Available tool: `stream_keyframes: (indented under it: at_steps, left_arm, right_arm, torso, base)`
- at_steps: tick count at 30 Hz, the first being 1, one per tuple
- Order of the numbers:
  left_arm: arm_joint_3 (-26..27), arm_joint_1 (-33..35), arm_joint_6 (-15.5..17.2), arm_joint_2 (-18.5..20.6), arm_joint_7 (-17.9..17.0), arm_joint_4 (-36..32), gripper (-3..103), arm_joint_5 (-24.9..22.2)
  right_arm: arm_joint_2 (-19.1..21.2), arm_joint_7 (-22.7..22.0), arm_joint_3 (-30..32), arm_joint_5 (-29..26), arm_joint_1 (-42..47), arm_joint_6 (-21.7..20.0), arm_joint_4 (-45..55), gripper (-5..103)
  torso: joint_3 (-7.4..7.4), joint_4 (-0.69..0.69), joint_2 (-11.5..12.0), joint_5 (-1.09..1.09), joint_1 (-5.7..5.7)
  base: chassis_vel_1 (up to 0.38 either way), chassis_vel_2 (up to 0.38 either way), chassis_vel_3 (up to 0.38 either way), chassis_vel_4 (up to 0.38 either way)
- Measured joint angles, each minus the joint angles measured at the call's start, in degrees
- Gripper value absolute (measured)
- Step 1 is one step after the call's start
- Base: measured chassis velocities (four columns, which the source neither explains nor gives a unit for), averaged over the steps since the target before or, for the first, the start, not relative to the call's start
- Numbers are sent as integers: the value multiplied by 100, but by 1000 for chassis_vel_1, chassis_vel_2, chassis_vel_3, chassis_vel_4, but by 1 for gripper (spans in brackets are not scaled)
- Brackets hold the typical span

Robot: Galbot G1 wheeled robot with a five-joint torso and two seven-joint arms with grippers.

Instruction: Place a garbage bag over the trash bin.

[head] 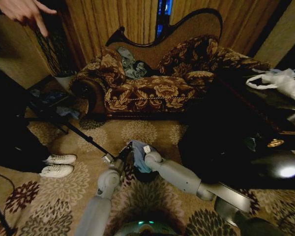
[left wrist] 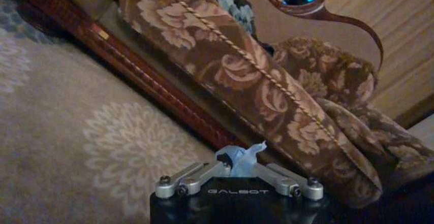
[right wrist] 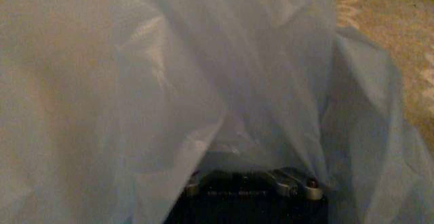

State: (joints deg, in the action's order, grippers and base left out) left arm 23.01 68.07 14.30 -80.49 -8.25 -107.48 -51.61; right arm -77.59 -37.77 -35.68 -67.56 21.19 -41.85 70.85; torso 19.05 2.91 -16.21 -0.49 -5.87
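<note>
Plastic film, light and floppy: my left gripper point(left wrist: 239, 169) is clenched on the garbage bag point(head: 139, 156) low-centre; right gripper point(right wrist: 252, 179), grip unclear; take its rim.

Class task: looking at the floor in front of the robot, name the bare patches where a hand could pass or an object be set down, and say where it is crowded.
Bare patterned carpet lies between the sofa and the arms, and more between the white shoes and the left arm. It is crowded where the left end effector and right end effector meet at the garbage bag over the trash bin.
</note>
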Motion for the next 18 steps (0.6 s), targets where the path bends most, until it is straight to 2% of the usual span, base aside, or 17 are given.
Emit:
stream_keyframes:
  at_steps: [9, 18]
  left_arm:
    - [243, -157, -75, 54, 333, 776, 0, 82]
    - [390, -180, -17, 76, 444, 1254, 0, 304]
  right_arm:
    - [-56, 72, 311, 189, 183, 4, -95, 0]
    - [81, -111, 495, -107, 282, 22, 141, 0]
  torso:
    - [0, 1, 0, 0, -1]
    - [0, 1, 0, 0, -1]
  base:
    - [0, 0, 0, 0]
    - [0, 0, 0, 0]
